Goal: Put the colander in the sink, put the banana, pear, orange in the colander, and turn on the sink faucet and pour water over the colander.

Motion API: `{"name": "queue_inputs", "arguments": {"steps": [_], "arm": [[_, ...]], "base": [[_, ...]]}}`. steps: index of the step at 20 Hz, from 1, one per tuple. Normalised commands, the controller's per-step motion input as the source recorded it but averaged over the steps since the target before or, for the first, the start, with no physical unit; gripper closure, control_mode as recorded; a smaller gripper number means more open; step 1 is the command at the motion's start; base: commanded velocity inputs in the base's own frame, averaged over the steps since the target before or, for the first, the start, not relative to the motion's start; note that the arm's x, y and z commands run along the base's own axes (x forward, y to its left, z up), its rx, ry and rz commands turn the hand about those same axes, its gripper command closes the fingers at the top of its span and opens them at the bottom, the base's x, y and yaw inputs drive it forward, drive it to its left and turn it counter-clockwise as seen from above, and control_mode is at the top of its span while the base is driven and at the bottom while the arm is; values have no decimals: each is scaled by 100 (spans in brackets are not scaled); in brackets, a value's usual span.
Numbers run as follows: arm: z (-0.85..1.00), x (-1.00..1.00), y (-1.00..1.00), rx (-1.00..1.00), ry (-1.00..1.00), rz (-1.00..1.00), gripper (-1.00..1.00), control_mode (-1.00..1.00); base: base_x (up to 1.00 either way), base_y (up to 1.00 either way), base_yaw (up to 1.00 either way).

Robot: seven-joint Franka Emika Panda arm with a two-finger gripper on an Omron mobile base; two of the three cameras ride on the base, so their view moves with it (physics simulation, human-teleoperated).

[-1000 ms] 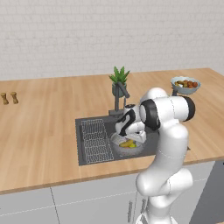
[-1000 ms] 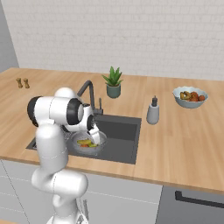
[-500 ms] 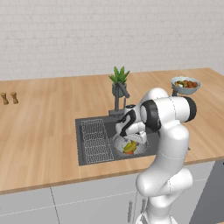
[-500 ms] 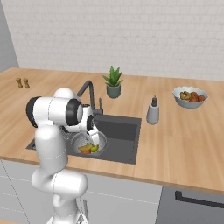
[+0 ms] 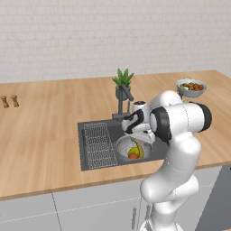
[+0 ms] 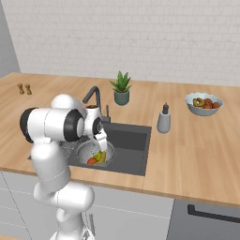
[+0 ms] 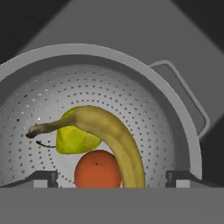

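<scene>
Risen since the earlier frames: gripper [image 7: 112, 177], now higher above the colander [image 7: 131, 74], with the orange [image 7: 98, 169] still showing in the bowl beside the yellow fruit. Fingertips [image 7: 41, 178] stand wide apart at the two lower corners of the hand view, holding nothing.

Colander contents, nearest first:
- Orange, resting on the bowl floor, touching the banana [image 7: 118, 140] on one side and the pear [image 7: 76, 138] behind it.
- Banana, curved, lying over the pear, its stem pointing to the left of the hand view.
- Pear, yellow-green, partly covered by the banana.

Colander: silver, perforated, one handle visible at the right rim; it sits in the sink [image 5: 90, 126] to the right of the wire rack [image 5: 99, 144], fruit seen inside from both base views [image 6: 96, 157].

Sink faucet [image 5: 124, 101]: behind the basin, spout angled over it. Whether any stream runs cannot be told.

Beyond, on the wooden counter [image 6: 197, 140]:
- Potted plant [image 6: 121, 87], just behind the faucet.
- Grey soap dispenser [image 6: 163, 119], right of the sink.
- Pale blue fruit bowl [image 6: 203, 103], farther right.
- Two small shakers [image 5: 10, 100], close together at far left.
</scene>
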Motion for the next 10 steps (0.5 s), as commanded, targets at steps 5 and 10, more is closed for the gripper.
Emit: {"name": "queue_inputs", "arguments": {"steps": [5, 10], "arm": [[44, -18, -41, 0, 1, 2, -100, -100], [42, -13, -48, 0, 0, 7, -100, -100]], "base": [[0, 0, 0], [0, 0, 0]]}}
